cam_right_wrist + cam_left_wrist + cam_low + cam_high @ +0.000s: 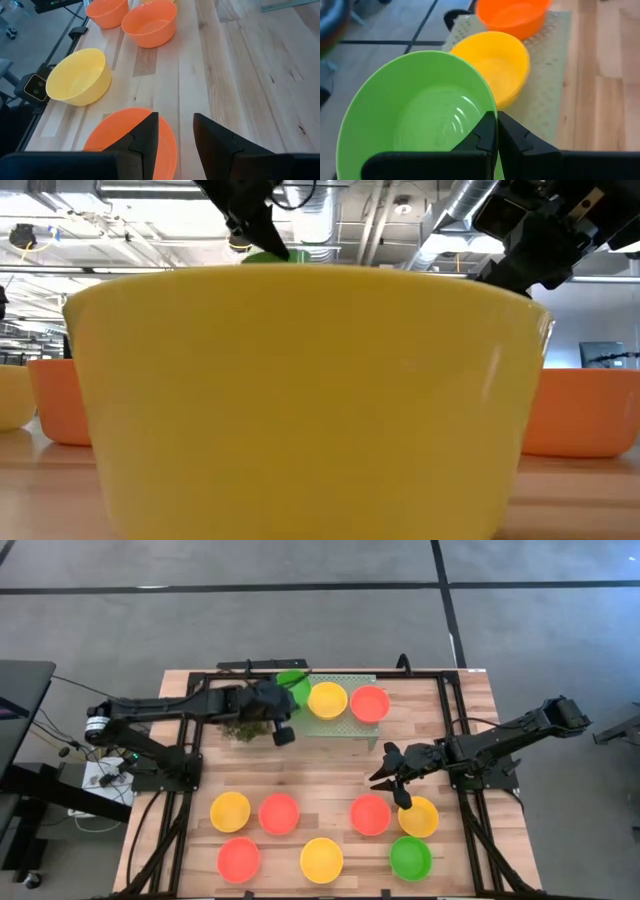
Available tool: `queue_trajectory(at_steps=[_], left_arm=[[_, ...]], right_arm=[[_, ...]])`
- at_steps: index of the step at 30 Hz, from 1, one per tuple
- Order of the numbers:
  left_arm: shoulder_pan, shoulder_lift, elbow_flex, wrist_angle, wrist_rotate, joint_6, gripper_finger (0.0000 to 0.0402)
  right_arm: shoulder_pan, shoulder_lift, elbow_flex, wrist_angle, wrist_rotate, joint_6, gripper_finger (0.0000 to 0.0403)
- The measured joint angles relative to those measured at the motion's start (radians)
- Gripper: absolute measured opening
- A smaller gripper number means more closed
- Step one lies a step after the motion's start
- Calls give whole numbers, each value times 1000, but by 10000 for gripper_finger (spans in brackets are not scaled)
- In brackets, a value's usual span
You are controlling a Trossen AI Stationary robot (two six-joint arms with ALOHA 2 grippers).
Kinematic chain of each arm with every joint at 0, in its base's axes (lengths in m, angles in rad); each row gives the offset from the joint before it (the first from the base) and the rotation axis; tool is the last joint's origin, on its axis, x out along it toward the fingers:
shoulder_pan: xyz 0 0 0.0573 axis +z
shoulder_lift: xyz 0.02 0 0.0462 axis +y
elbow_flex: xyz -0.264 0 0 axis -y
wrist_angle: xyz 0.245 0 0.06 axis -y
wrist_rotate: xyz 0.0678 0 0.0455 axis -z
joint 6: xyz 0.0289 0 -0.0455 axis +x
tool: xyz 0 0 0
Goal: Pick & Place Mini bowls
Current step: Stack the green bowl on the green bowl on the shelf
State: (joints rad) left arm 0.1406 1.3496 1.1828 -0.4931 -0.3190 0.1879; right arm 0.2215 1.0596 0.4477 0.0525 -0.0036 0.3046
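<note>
My left gripper [285, 703] is at the far left end of the pale green tray [345, 720], shut on a green mini bowl [294, 686]. A yellow bowl [327, 700] and a red-orange bowl [369, 703] sit on the tray beside it. My right gripper [393, 778] is open above the table's right middle. In its wrist view its fingers [175, 120] stand over the rim of a red-orange bowl [125, 140], one on each side, and no touch shows. That red-orange bowl [370, 814] sits on the table beside a yellow bowl [418, 816]. My left gripper holds the green bowl by its rim [489, 107], pinched with one finger inside the bowl and one outside. The bowl sits tilted in the hold, its opening toward the wrist camera. I cannot tell whether its bottom rests on the tray.
A bushy plant [245, 728] lies under the left arm. Several more bowls sit on the table's near half: yellow [230, 811], red-orange [279, 813], red-orange [239, 859], yellow [321, 859], green [411, 858]. A yellow bowl [300, 400] fills the low view.
</note>
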Motion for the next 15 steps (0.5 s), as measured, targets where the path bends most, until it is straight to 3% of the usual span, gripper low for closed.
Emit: queue_trajectory(at_steps=[7,15], left_arm=[[74,2,0,-85,67,-109,9],[75,2,0,-83,96,-111,9]], right_arm=[[0,0,0,0,0,0,118],[0,0,0,0,0,0,118]])
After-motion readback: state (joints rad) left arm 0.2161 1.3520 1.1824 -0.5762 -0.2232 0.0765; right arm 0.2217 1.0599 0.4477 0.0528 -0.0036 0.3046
